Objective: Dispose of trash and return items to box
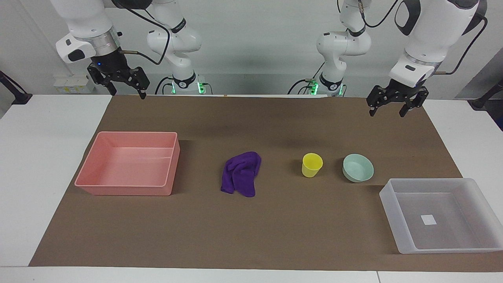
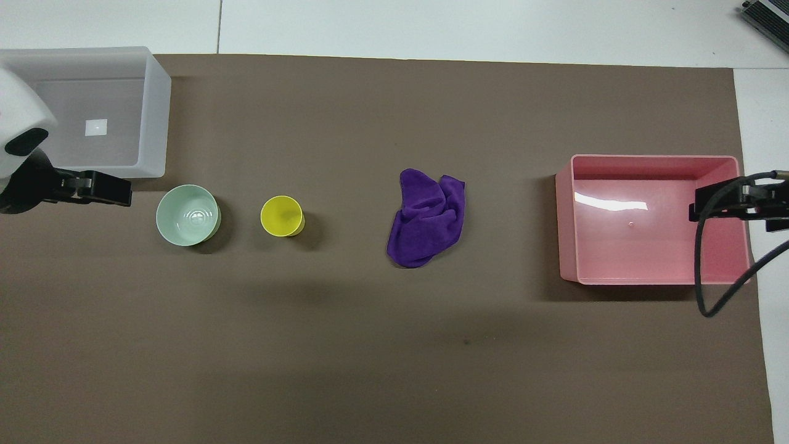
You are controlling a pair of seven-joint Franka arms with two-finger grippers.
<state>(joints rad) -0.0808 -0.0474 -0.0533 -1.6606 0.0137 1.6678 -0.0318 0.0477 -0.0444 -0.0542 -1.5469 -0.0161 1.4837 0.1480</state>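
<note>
The purple cloth (image 1: 241,173) (image 2: 426,218) lies crumpled at the middle of the brown mat. The yellow cup (image 1: 312,164) (image 2: 282,216) stands upright beside it, toward the left arm's end. The mint-green bowl (image 1: 358,168) (image 2: 188,214) sits beside the cup. The translucent box (image 1: 401,230) (image 2: 154,117) with its white sticker is empty at the left arm's end, farther from the robots than the bowl. My left gripper (image 1: 387,113) (image 2: 98,188) is open and empty, raised over the mat's left-arm end. My right gripper (image 1: 129,94) (image 2: 727,202) is open and empty, raised at the right arm's end.
A pink opaque tray (image 1: 123,190) (image 2: 653,161) stands empty at the right arm's end of the mat. The brown mat (image 1: 251,228) covers the white table. A black cable (image 2: 709,290) hangs from the right arm over the pink tray's corner.
</note>
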